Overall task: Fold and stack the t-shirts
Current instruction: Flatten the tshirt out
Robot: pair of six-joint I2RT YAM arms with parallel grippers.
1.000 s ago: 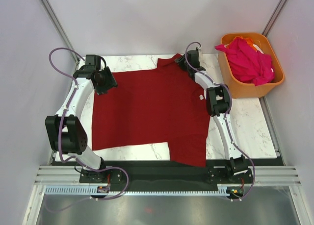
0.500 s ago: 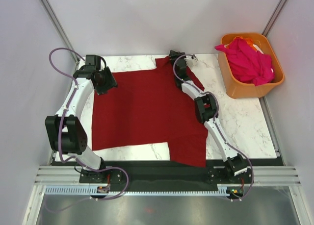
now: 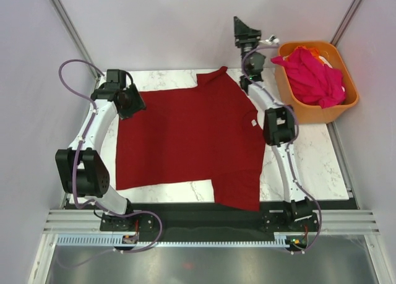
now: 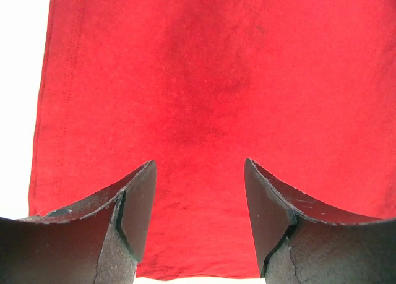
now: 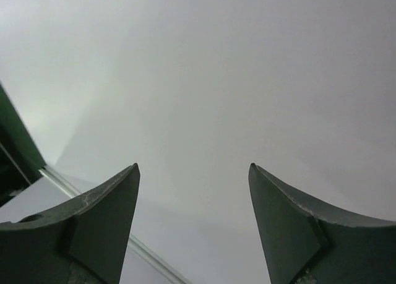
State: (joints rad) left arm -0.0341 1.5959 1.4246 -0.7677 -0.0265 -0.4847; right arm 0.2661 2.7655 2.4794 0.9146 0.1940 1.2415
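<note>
No readable text anywhere. Small white neck label point(image 3: 254, 122) on the dark crimson red cloth t-shirt point(image 3: 185, 138) is too tiny to read; nothing printed shows elsewhere.

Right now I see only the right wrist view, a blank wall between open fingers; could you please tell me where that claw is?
Observer: The right claw is high above the table's far edge, pointing at the back wall, empty.
Operator: Thanks. Where is the red shirt?
Observer: The red t-shirt lies spread flat on the table.
Operator: And the other one?
Observer: The pink t-shirt lies crumpled in the orange tub, right of that claw.
</note>
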